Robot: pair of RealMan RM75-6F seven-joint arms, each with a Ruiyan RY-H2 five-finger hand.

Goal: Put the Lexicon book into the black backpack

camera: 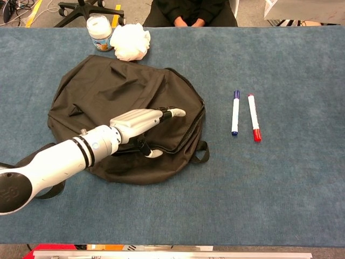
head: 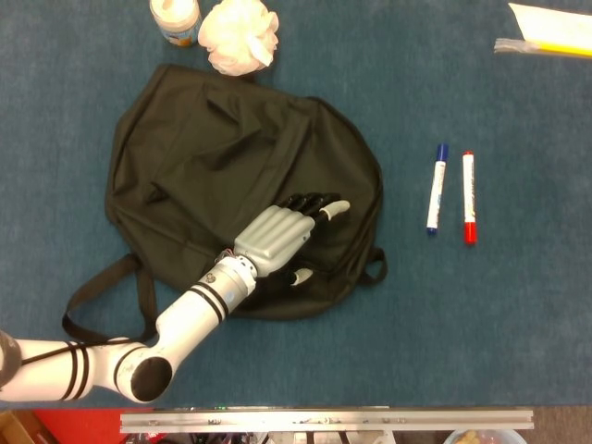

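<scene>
The black backpack (head: 213, 166) lies flat on the blue table, also seen in the chest view as the backpack (camera: 108, 91). My left hand (head: 277, 239) rests on its lower right part near the zip edge, fingers stretched out toward the right and thumb hanging below, holding nothing. In the chest view the left hand (camera: 137, 121) is tilted onto its edge. No Lexicon book shows in either view. My right hand is out of both views.
A blue marker (head: 436, 189) and a red marker (head: 468, 196) lie side by side right of the backpack. A white-lidded jar (head: 174, 18) and a white puff (head: 239, 34) sit behind it. My right hand holds something white with a yellow edge above the far right corner. A strap (head: 102, 287) trails left.
</scene>
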